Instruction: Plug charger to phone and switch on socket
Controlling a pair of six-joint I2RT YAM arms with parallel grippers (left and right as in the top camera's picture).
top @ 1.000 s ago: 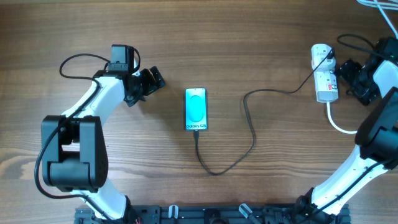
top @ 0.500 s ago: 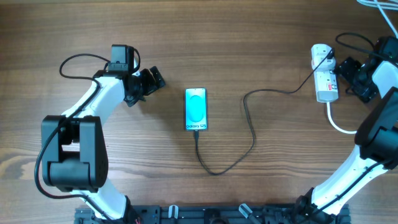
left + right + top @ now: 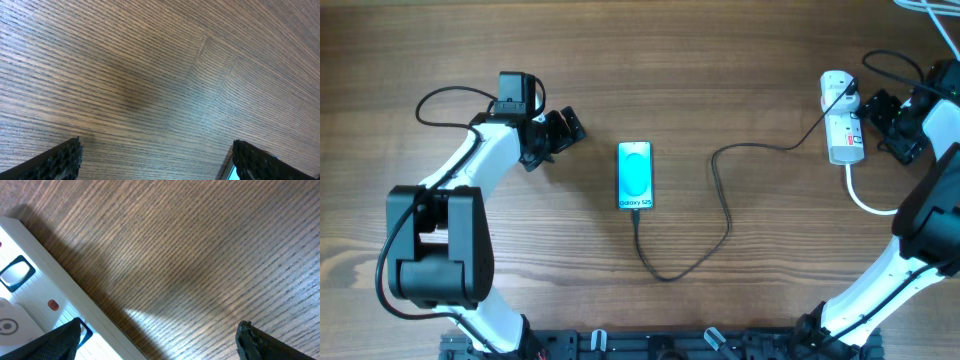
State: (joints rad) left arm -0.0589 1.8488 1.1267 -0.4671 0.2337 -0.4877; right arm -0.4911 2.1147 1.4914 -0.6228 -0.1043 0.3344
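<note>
Two grippers stood spread above the tabletop (image 3: pixel 760 50), neither holding anything. The phone (image 3: pixel 635 177) lay face up near the middle, its screen lit turquoise. The charger (image 3: pixel 725 225) met the phone's near end and looped across to the socket (image 3: pixel 844 128) at the right. The left gripper (image 3: pixel 560 132) hung well to the phone's left, jaws wide. The right gripper (image 3: pixel 880 122), jaws wide too, hovered just beside the socket, whose white edge and red marks filled a corner of the right wrist view.

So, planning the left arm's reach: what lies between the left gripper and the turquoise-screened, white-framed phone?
Overhead: only bare wooden table between left gripper and phone.
</note>
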